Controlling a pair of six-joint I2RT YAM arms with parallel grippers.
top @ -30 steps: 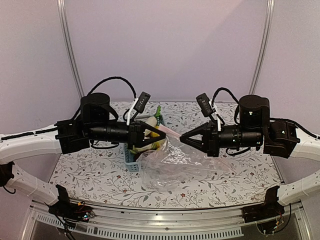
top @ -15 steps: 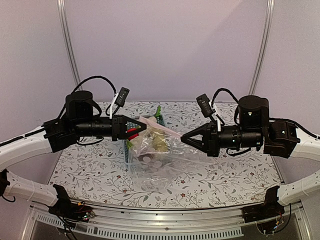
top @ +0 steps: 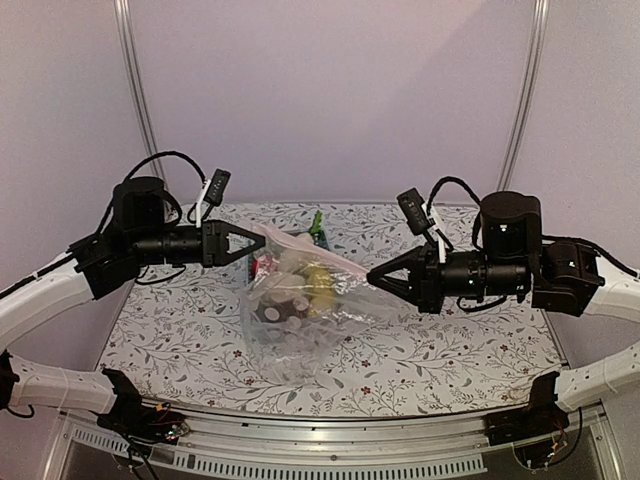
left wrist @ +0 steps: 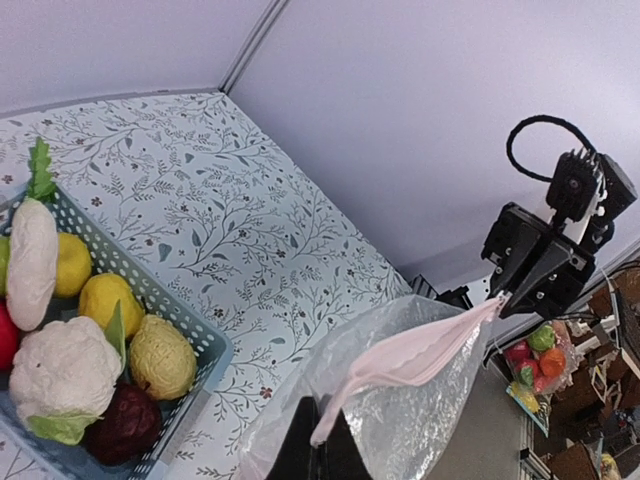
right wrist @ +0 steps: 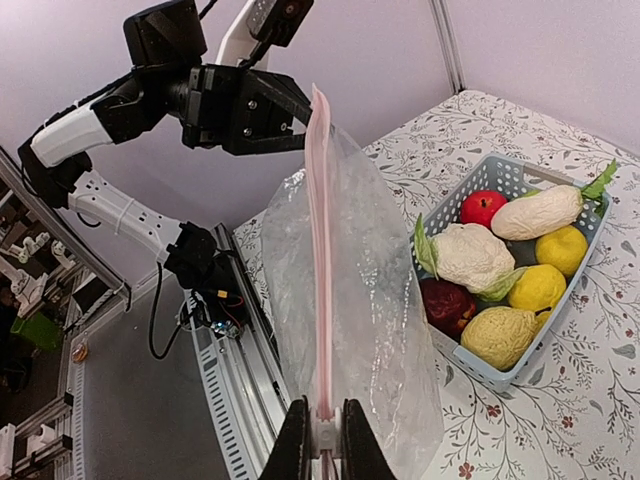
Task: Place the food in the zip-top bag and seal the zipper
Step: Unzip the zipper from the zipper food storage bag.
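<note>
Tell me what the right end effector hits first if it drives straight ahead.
The zipper of the zip-top bag it grips, which would slacken and bunch. Beyond that, the left end effector looks next in line, though depth is uncertain.

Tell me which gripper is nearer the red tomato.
Left. The left gripper sits closer to the red tomato, pinching one corner of the bag; the right gripper pinches the opposite corner, across the basket.
</note>
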